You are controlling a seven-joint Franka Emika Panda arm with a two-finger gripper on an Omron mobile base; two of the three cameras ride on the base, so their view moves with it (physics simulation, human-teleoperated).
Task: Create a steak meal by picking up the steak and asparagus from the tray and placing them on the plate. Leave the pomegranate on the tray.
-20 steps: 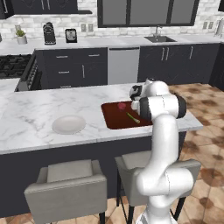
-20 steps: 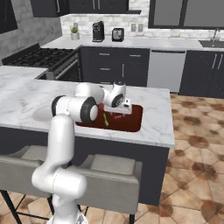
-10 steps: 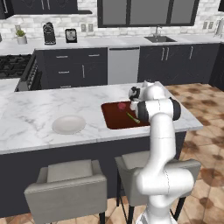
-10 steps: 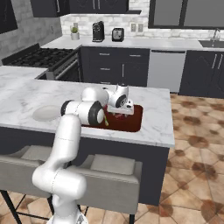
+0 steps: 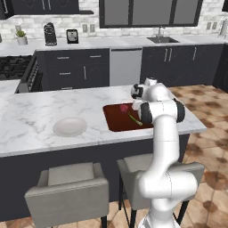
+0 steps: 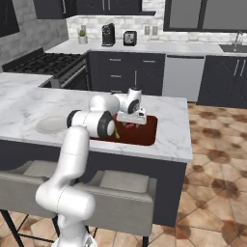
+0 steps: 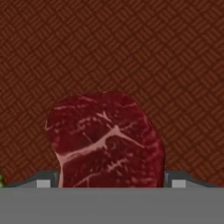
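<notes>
Steak [image 7: 105, 138] on woven tray [image 7: 175, 52]

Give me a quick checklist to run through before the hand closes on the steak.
1. Steak centred between the fingertips: ok, one tip shows on each side of it in the hand view.
2. Hand open wide enough: ok, tips stand outside the meat's edges.
3. Steak lying on the tray: ok.
4. Asparagus out of the grip: ok, it lies apart on the tray.
5. Pomegranate untouched on the tray: ok.
6. Plate ready on the counter to the left: ok.
7. Hand low enough to grip: cannot tell.
</notes>
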